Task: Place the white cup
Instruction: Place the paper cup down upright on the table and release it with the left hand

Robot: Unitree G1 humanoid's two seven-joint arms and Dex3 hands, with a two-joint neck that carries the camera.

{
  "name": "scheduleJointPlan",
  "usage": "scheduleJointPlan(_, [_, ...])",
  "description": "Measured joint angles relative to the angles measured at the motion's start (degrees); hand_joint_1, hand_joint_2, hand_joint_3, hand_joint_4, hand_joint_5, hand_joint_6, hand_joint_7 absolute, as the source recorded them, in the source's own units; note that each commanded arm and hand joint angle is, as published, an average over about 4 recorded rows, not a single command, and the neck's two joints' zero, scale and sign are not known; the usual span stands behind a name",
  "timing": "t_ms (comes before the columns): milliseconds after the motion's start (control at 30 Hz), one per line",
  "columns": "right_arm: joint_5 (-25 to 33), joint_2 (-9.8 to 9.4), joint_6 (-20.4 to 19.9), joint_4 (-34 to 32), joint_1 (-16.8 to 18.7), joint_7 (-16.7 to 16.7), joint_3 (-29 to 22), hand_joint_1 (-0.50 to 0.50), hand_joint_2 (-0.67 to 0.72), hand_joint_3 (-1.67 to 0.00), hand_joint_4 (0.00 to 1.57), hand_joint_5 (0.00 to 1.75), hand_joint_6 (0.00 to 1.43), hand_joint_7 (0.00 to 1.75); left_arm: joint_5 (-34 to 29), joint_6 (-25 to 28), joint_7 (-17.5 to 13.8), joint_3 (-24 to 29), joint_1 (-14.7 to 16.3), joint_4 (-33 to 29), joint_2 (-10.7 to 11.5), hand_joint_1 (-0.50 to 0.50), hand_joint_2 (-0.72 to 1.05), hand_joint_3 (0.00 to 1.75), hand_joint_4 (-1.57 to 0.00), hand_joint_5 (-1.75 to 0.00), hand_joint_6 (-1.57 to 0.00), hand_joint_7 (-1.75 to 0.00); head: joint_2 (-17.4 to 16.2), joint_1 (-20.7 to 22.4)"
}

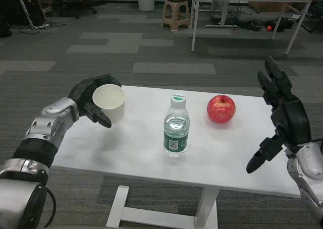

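Left hand [93,100] grips the white cup [109,103] — upright, well left of the bottle [176,132].
Its fingers behind the cup are hidden; right hand [280,115] spread, holding nothing — right of the bottle, past the apple [221,109], at the worktop [141,148] edge.

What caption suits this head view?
Left hand holds white cup over table; bottle and apple nearby.

Left hand fingers on far side hidden behind white cup. Right forearm [309,176] cut by right edge. Bottle [176,127] label print too small to read.
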Motion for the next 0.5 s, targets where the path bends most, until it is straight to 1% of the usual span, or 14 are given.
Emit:
scheduleJointPlan(167, [0.03,0.00,0.00,-0.02,-0.03,0.02,0.75,-0.46,0.72,0.00,0.00,0.00,0.00,0.00,-1.71,-0.83,-0.05,-2.82,0.39,1.64,0.08,0.17,0.34,0.00,-0.49,-1.75,-1.26,-1.61,-0.44,-0.01])
scheduleJointPlan(300, [0.03,-0.01,0.00,-0.02,-0.03,0.02,0.79,-0.46,0.72,0.00,0.00,0.00,0.00,0.00,-1.73,-0.95,-0.08,-2.97,0.65,1.75,-0.02,0.17,0.34,0.09,-0.49,-1.75,-1.26,-1.61,-0.49,0.29])
scheduleJointPlan(400, [0.04,-0.01,0.00,-0.02,-0.03,0.02,0.78,-0.46,0.72,0.00,0.00,0.00,0.00,0.00,-1.76,-0.99,-0.07,-3.02,0.65,1.75,-0.02,0.16,0.34,0.09,-0.49,-1.75,-1.26,-1.61,-0.49,0.29])
scheduleJointPlan(500, [0.04,-0.01,0.00,-0.03,-0.03,0.02,0.78,-0.46,0.72,0.00,0.00,0.00,0.00,0.00,-1.83,-0.99,-0.07,-3.24,0.66,1.76,-0.02,0.17,0.34,0.02,-0.49,-1.75,-1.26,-1.61,-0.49,0.29])
